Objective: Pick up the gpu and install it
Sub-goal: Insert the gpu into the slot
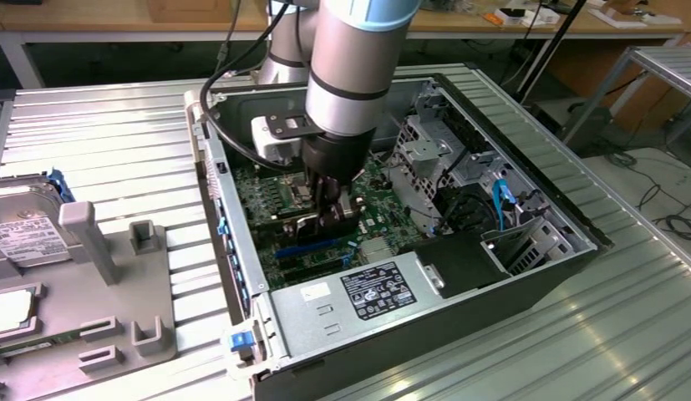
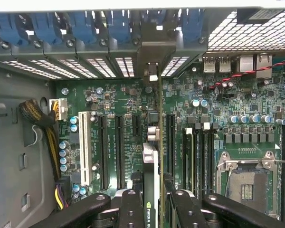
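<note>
Here, pincer [image 2: 152,199] clamping gpu [image 2: 151,142] edge-on, over motherboard [image 2: 218,109] slots

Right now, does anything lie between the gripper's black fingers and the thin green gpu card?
Nothing: in the wrist view the gripper is shut on the gpu, fingers directly against it.

Robotics lab or electronics workshop: ribbed metal worktable [image 1: 100,125] at centre, opened computer case [image 1: 457,276] with exposed motherboard [image 2: 109,95], grey parts fixture [image 1: 111,284] at lower left, wooden benches [image 1: 100,21] and loose cables [image 1: 657,192] along upper edge.
</note>
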{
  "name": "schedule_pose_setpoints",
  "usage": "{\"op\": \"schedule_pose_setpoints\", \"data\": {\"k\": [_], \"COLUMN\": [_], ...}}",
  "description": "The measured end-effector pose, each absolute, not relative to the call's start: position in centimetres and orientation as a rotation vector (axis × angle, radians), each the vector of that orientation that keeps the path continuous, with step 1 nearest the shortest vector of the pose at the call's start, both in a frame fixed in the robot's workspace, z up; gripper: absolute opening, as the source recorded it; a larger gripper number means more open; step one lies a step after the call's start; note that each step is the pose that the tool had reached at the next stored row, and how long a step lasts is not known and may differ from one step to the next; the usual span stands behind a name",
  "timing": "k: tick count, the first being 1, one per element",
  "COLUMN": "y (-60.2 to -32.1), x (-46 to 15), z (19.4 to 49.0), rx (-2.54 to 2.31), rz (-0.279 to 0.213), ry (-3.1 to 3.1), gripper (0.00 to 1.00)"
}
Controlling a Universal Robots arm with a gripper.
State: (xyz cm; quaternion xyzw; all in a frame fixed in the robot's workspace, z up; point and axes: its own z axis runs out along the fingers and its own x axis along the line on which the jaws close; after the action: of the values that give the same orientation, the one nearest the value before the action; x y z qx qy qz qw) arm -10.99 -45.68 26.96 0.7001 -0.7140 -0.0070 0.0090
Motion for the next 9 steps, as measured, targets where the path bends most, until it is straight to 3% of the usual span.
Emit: {"op": "schedule_pose_setpoints", "data": {"k": [9], "y": [-45.68], "x": [-11.08], "z": [26.45], "rx": [2.191], "rz": [-0.016], "ry": [-2.235], "gripper": [0.27]}}
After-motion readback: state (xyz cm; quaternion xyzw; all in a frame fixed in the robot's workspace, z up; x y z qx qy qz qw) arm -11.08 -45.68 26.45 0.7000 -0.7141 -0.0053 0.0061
